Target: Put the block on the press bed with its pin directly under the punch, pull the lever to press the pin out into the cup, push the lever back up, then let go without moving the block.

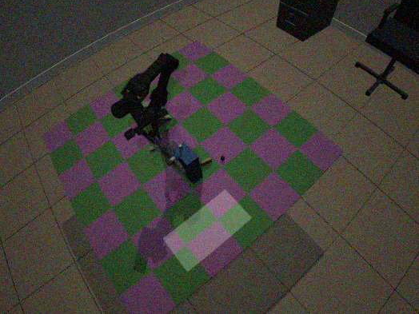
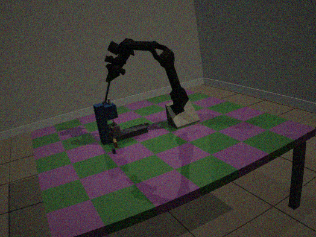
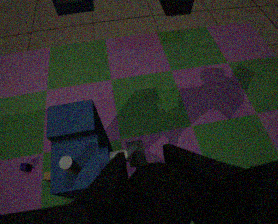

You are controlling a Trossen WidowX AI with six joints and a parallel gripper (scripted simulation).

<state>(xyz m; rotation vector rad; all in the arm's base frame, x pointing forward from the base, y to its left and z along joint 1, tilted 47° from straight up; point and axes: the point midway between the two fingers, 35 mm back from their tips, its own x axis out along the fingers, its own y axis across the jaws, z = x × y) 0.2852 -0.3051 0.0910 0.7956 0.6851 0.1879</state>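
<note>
The pincer squeezes the lever; pushing too hard could tip the press, at six o'clock below in the exterior view.
</note>
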